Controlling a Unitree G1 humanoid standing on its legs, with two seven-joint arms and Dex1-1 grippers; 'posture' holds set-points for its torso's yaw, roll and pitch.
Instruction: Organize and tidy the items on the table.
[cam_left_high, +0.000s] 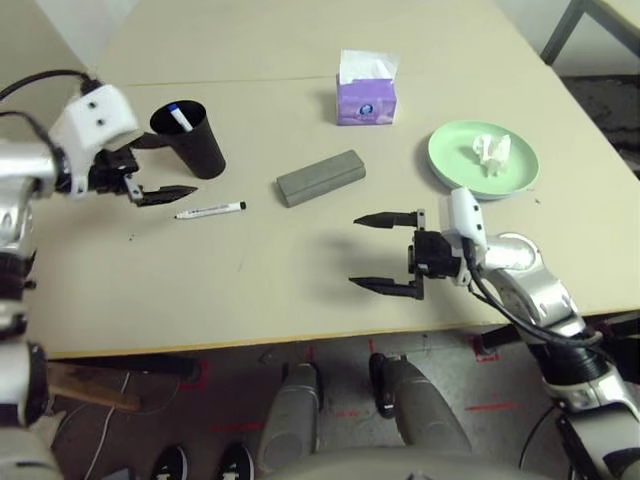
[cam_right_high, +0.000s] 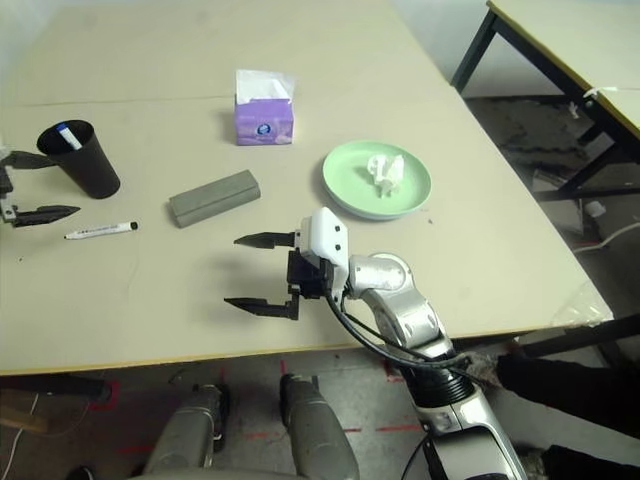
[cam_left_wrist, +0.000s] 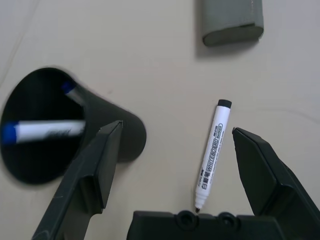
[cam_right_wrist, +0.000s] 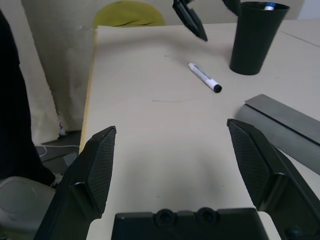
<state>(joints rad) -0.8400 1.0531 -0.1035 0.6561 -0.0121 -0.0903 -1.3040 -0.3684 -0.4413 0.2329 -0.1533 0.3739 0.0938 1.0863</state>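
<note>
On the bench (cam_left_high: 300, 40), a green plate (cam_left_high: 455, 160) holds a crumpled tissue (cam_left_high: 492, 152); a grey case (cam_left_high: 320, 178) lies mid-bench beside a black cup (cam_left_high: 192, 142) holding two markers (cam_left_high: 180, 118). Another marker (cam_left_high: 210, 210) lies under the open left tool (cam_left_high: 148, 170). The right tool (cam_left_high: 385, 252) hovers open, empty.

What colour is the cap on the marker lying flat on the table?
Black. The marker on the table shows its cap best in the left wrist view.

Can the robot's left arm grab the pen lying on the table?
Probably yes. The left gripper hangs open right beside the pen, and nothing lies between them; the black cup stands off to the side.
</note>
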